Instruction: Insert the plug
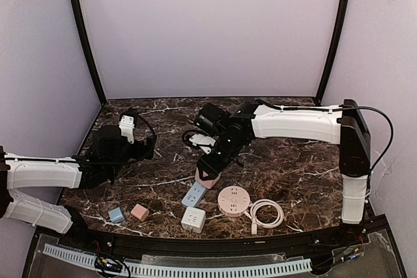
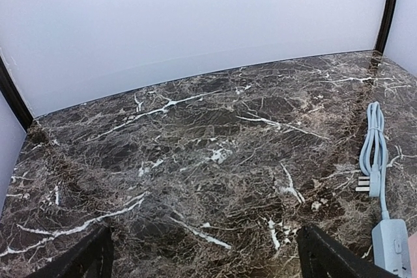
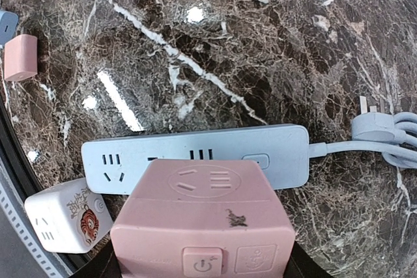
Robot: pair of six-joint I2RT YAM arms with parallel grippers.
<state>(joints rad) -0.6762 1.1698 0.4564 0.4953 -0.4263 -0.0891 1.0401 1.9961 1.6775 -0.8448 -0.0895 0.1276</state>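
My right gripper (image 1: 210,171) is shut on a pink cube plug (image 1: 206,178), low over the light blue power strip (image 1: 193,194). In the right wrist view the pink cube (image 3: 205,219) fills the lower middle and covers part of the strip (image 3: 287,154). Its top face shows a socket and a side face a power button; its prongs are hidden underneath. I cannot tell whether it touches the strip. My left gripper (image 1: 133,136) hangs open at the left over bare marble, with both dark fingertips (image 2: 85,262) far apart and nothing between them.
A white cube socket (image 1: 193,219), a round pink socket (image 1: 234,200) with a coiled white cable (image 1: 266,213), a small blue cube (image 1: 116,215) and a small pink cube (image 1: 139,211) lie near the front edge. The strip's coiled cable (image 2: 374,148) lies behind it.
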